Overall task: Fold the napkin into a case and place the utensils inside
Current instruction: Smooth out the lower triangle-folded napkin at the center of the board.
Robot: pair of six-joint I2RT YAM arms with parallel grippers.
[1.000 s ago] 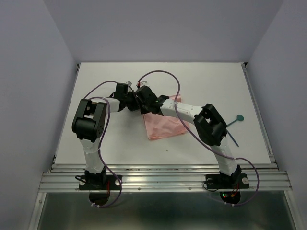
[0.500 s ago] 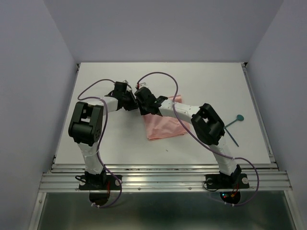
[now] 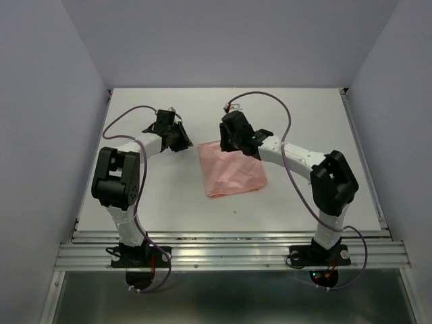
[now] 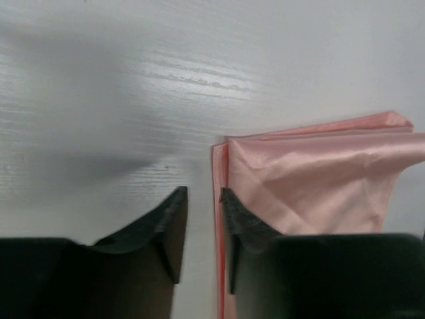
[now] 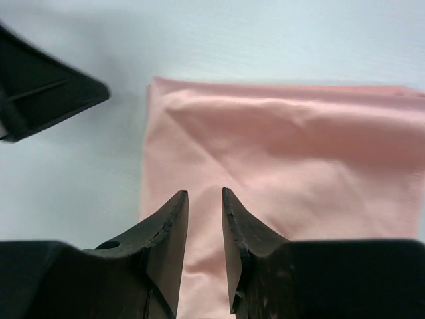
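The salmon-pink napkin (image 3: 233, 170) lies folded in layers on the white table (image 3: 155, 196), roughly a rectangle. My left gripper (image 3: 183, 142) hovers just off its far left corner. In the left wrist view the left gripper (image 4: 202, 194) is open, and the napkin (image 4: 312, 173) has its folded edge running along the right finger without being pinched. My right gripper (image 3: 225, 144) hangs over the far edge. In the right wrist view the right gripper (image 5: 204, 193) stands slightly open above the napkin (image 5: 285, 146), holding nothing. The utensils are hidden behind the right arm.
A black finger of the left gripper (image 5: 40, 86) shows at the upper left of the right wrist view. Purple cables (image 3: 260, 96) loop over both arms. The right arm's elbow (image 3: 334, 182) stands over the table's right side. Walls enclose the table on three sides.
Both grippers went from shut to open and let go of the napkin's far edge. They moved apart, the left one leftward and the right one rightward. The right elbow swung right, covering the utensils.
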